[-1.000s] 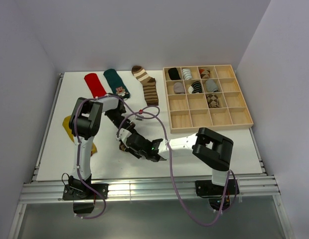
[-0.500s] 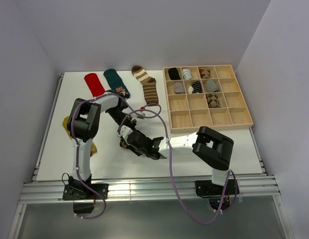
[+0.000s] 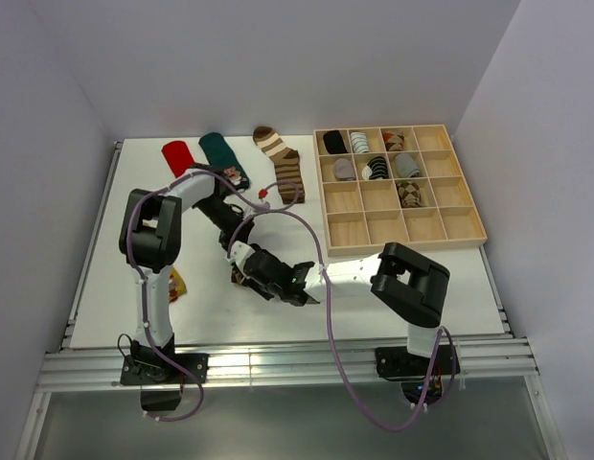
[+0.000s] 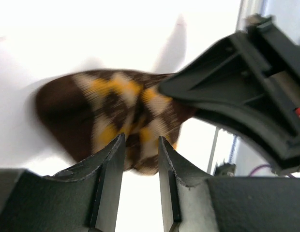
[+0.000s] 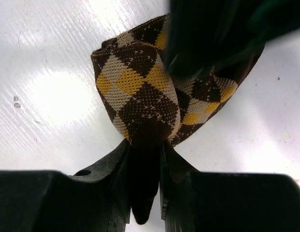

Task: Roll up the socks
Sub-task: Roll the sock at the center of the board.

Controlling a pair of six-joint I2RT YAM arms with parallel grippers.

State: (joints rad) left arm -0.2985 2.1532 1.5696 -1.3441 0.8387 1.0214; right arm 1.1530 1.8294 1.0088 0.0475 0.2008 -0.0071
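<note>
I've got a white table (image 3: 105, 240) under my right claw (image 3: 243, 277), lilac walls (image 3: 278, 57) beyond it, and glare (image 5: 53, 92) just ahead.

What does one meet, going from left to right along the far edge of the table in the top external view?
First the red sock, then the dark teal sock, then the striped sock, and last the wooden tray with its compartments.

Ahead of the left claw (image 4: 140, 145) the argyle sock (image 4: 116, 116) is blurred, its right end covered. Beyond the right claw (image 5: 145, 145) a dark unfocused shape (image 5: 213, 34) hides its upper right. Left of both claws, an arm (image 3: 148, 240) covers most of the mustard sock (image 3: 174, 283).
</note>
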